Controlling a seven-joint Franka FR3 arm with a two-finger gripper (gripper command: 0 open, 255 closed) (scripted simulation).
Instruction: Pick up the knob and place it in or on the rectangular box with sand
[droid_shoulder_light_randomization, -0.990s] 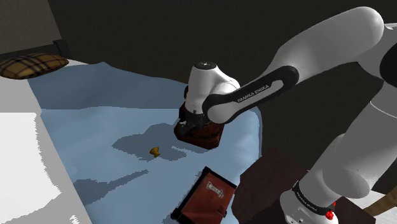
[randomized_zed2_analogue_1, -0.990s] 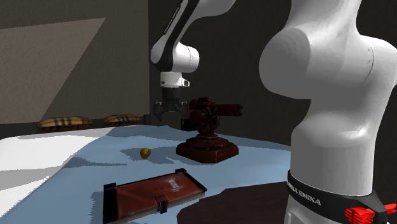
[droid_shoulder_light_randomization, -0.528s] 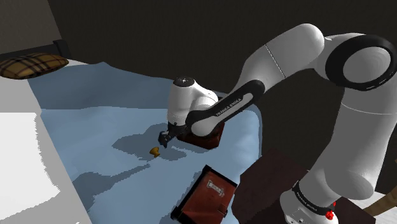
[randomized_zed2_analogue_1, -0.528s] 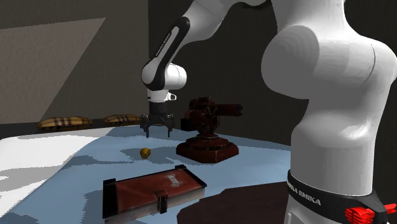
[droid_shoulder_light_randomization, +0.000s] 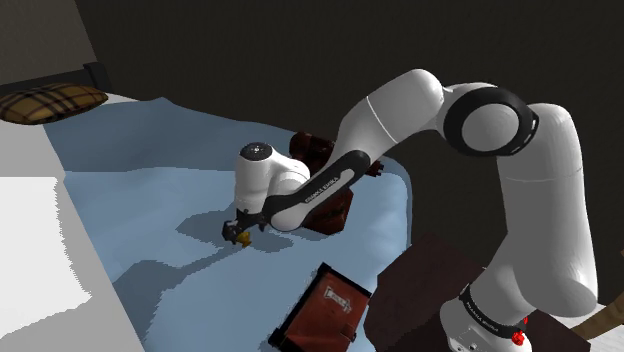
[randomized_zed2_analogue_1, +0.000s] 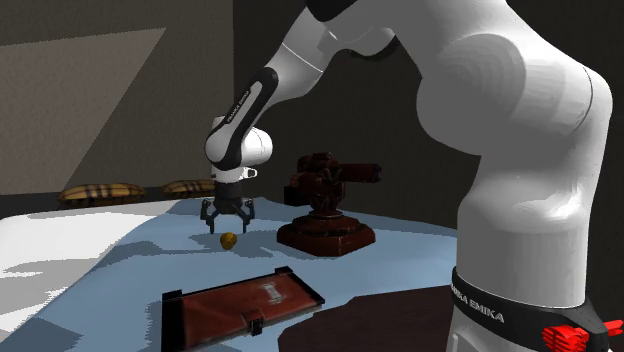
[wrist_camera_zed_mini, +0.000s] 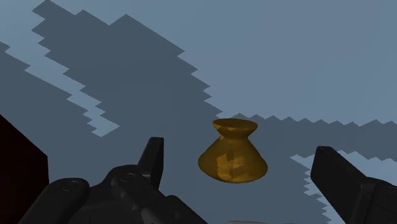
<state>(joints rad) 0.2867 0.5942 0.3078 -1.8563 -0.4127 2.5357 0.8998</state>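
Hovering wide open, the tool (randomized_zed2_analogue_1: 228, 226) brackets the golden knob (wrist_camera_zed_mini: 232, 159) without touching it.

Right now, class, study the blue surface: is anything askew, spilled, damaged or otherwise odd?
Nothing is spilled or broken. The golden knob seems to lie on its side between the open gripper's fingers, untouched. The flat red box at the blue surface's edge shows no sand.
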